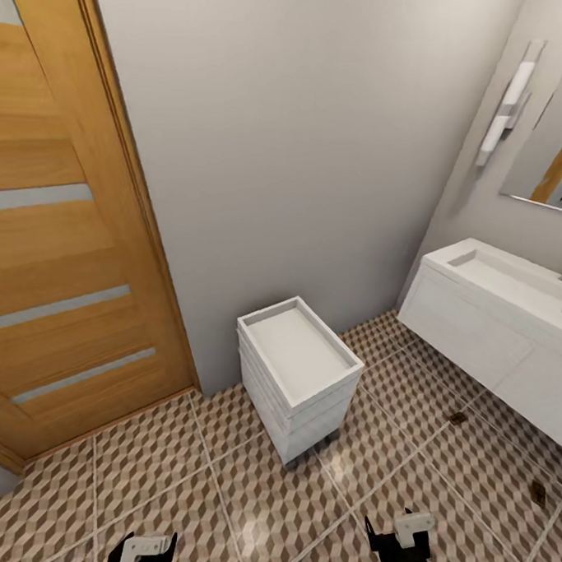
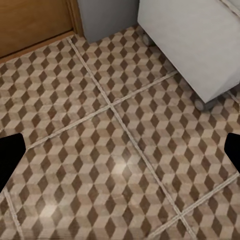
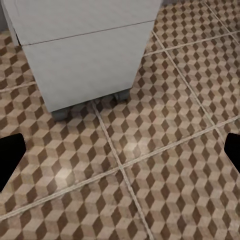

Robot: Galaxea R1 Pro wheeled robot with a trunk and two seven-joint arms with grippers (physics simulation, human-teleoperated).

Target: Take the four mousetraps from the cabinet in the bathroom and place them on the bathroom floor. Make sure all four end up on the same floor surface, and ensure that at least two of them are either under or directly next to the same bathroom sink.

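Traps: two small brown boards on floor [image 1: 220, 492] by sink [image 1: 510, 318]. Trap A [image 1: 457, 419] lies just in front of the basin, trap B [image 1: 538, 492] nearer the robot (wire detail too small to read).
Remaining traps: none seen here; cabinet likewise, so est. half done.
L gripper [image 2: 120, 150]: spread wide, empty, over bare tiles.
R gripper [image 3: 120, 150]: spread wide, empty, over tiles near white drawer unit [image 1: 299, 373].
Key relation: both traps sit fwd and to the right of the R gripper, well apart from L; R arm is nearer.
Long axis: trap B runs roughly away from robot; A unclear.
Obstacle: drawer unit stands on castors between door [image 1: 62, 220] and sink.
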